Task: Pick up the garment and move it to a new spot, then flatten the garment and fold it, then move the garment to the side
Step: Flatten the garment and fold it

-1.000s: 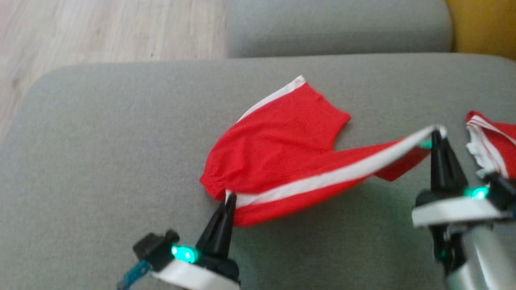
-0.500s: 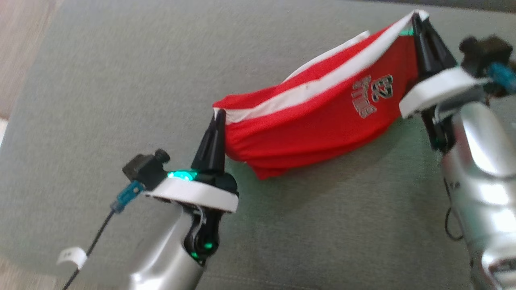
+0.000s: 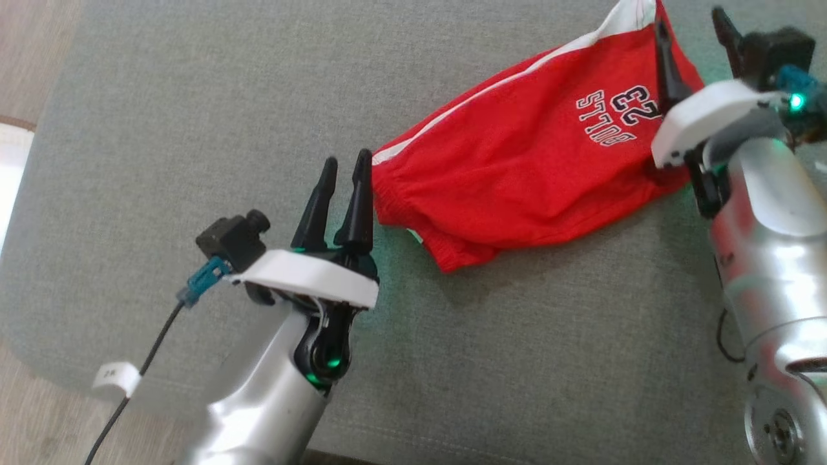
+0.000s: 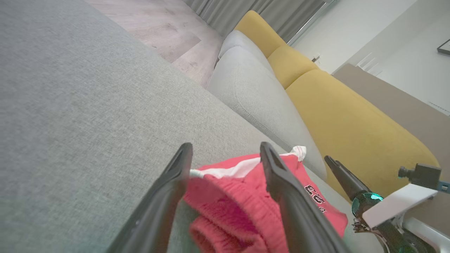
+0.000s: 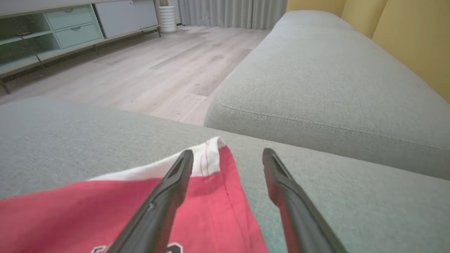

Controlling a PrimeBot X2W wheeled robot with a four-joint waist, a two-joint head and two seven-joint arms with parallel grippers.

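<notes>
Left tool (image 3: 347, 157), right tool (image 3: 688, 18) let go | garment (image 3: 517, 148) cut off top edge

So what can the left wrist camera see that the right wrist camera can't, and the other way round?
Left wrist view, missing from the right wrist view: the right arm beside the red shorts, and their gathered elastic waistband.

Right wrist view, missing from the left wrist view: a low cabinet with pale drawers and a white ribbed cylinder near it.

Shared: the shorts, the grey cushion, the wooden floor, grey curtains, the yellow backrest, and each arm's own jaws, open, over the shorts' edge.
</notes>
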